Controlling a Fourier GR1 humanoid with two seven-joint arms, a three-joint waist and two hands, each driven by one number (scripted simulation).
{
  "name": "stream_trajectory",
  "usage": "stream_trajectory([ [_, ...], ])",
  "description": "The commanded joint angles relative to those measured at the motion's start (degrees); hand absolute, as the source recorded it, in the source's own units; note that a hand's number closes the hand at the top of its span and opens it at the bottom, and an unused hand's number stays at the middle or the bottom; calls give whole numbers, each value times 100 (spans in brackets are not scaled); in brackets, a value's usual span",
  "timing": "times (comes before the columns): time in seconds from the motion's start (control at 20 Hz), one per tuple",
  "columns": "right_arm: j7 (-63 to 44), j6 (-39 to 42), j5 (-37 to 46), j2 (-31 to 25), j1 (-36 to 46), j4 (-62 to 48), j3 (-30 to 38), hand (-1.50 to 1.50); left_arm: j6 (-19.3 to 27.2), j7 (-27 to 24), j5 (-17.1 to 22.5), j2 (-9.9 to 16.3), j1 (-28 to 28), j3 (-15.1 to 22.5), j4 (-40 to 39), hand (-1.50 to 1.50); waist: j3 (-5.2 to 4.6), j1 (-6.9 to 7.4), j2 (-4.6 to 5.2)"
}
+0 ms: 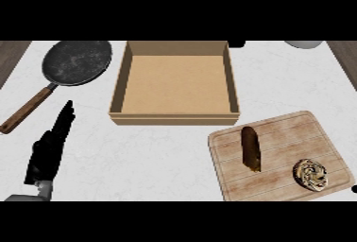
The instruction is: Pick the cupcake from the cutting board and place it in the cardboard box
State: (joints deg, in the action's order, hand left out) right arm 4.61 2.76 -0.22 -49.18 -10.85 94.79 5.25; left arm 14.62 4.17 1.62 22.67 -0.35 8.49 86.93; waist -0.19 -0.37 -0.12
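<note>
Nearest the lower edge, the robot's left hand [49, 146] rises from a grey forearm at the view's left, its black fingers straight and pointing up toward the pan, holding nothing and resting apart from everything else. Its wrist is cut off by the lower edge. At the far lower right edge a tiny dark speck shows, too small to make out.

No writing or label can be read on anything.

On the wooden cutting board [293, 137] at the lower right, the cupcake [310, 174] sits near the board's right corner, seen from above as a round swirl of brown and cream. A long brown pastry [251, 149] lies lengthwise on the board to its left, apart from it.

Above the board, the cardboard box [174, 80] stands open with nothing inside, its near wall just beside the board's upper left corner. Left of the box, a dark frying pan [77, 62] with a wooden handle lies on the white counter [153, 156]. A pale round object [304, 44] at the top right is cut off by the upper edge, and what it is I cannot tell.
</note>
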Motion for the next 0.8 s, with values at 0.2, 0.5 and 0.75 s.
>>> stream_trajectory([
  [0.2, -1682, 1302, 241, -976, -295, 1107, -583, -150, 1, 115, -89, -88, -22, 24, 105, 0, 6, 30, 6],
  [0.5, -2622, 1569, 560, -527, -297, 1624, -749, -150, -77, 140, -215, -167, 8, -121, 178, 0, 16, 14, 4],
  [0.75, -3338, 1364, 1194, 263, -106, 1875, -1138, -150, -281, -498, -318, -367, 75, -193, -460, 0, 15, 16, 13],
])
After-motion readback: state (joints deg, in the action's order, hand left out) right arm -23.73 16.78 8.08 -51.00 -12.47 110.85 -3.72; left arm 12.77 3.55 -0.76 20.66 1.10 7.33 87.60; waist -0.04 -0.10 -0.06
